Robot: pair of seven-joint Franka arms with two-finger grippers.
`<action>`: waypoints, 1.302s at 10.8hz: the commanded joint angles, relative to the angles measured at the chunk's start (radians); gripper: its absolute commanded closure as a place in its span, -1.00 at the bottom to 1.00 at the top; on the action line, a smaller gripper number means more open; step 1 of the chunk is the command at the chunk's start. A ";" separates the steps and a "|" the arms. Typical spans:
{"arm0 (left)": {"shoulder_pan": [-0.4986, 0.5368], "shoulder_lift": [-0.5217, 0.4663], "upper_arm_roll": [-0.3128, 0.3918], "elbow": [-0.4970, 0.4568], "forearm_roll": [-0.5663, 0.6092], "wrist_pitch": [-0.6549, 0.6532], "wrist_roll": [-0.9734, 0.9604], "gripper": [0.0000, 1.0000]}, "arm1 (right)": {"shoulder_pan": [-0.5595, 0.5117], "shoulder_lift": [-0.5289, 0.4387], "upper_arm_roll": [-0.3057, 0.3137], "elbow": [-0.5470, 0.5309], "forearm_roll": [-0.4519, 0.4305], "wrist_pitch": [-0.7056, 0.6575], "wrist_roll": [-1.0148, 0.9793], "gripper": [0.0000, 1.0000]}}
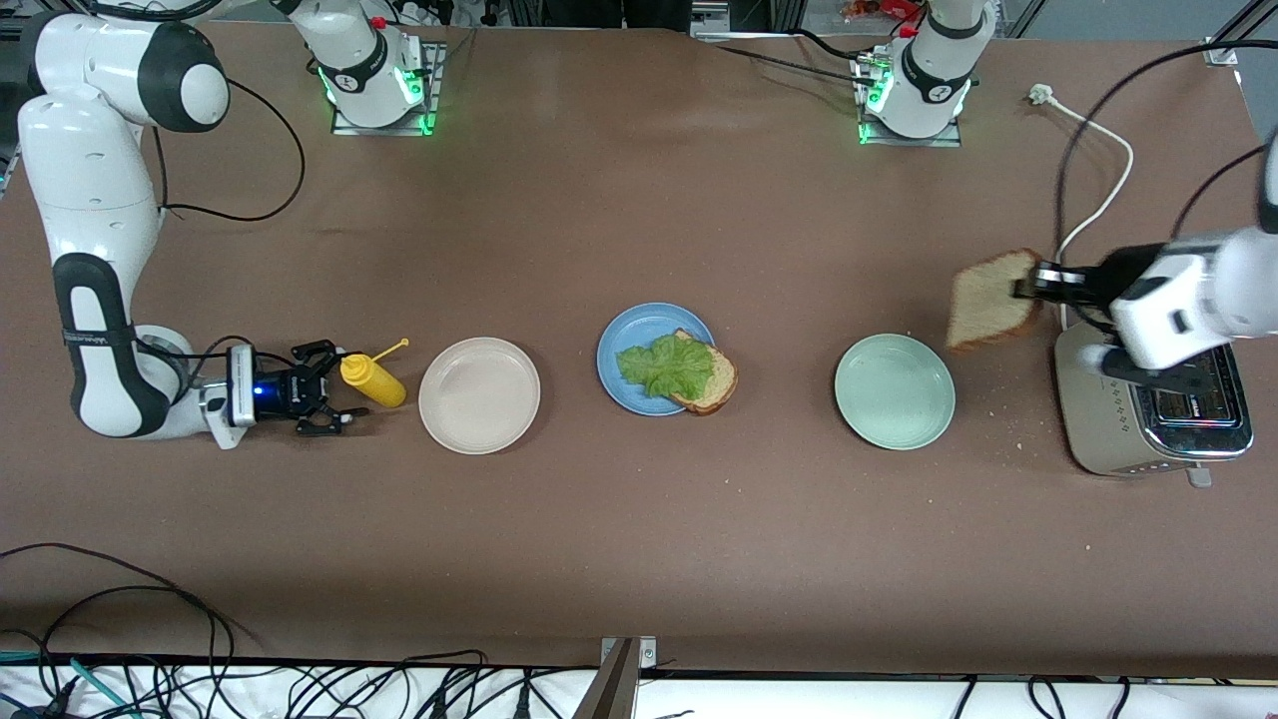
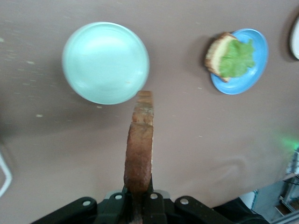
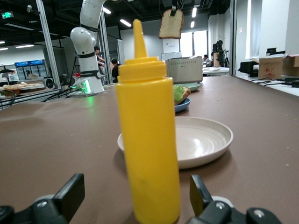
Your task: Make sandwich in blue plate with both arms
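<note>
The blue plate sits mid-table with one brown bread slice on it and a ruffled green lettuce leaf lying on top; the slice overhangs the rim. My left gripper is shut on a second bread slice, held up in the air between the pale green plate and the toaster. In the left wrist view that slice shows edge-on in the gripper, with the blue plate farther off. My right gripper is open, low at the table, a yellow squeeze bottle upright between its fingers, untouched.
A beige plate lies between the yellow bottle and the blue plate. A pale green plate lies toward the left arm's end. A silver toaster stands under the left arm, with crumbs beside it and a white cable.
</note>
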 commanded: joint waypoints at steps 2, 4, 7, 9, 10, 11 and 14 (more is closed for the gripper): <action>-0.074 0.135 -0.052 -0.017 -0.299 0.005 -0.104 1.00 | 0.000 -0.017 -0.093 0.083 -0.076 -0.073 0.009 -1.00; -0.129 0.246 -0.053 -0.017 -0.390 0.096 -0.085 1.00 | 0.030 -0.077 -0.162 0.106 -0.126 -0.072 0.054 -1.00; -0.241 0.387 -0.052 -0.036 -0.461 0.285 0.060 1.00 | 0.063 -0.228 -0.193 0.089 -0.274 -0.029 0.337 -1.00; -0.291 0.452 -0.053 -0.045 -0.473 0.394 0.134 1.00 | 0.092 -0.375 -0.193 0.033 -0.429 0.052 0.591 -1.00; -0.313 0.481 -0.052 -0.045 -0.523 0.441 0.159 1.00 | 0.107 -0.455 -0.193 -0.051 -0.451 0.103 0.657 -1.00; -0.330 0.495 -0.052 -0.046 -0.544 0.489 0.198 1.00 | 0.130 -0.542 -0.193 -0.140 -0.462 0.176 0.744 -1.00; -0.338 0.538 -0.049 -0.046 -0.545 0.538 0.315 1.00 | 0.220 -0.721 -0.191 -0.207 -0.581 0.249 1.086 -1.00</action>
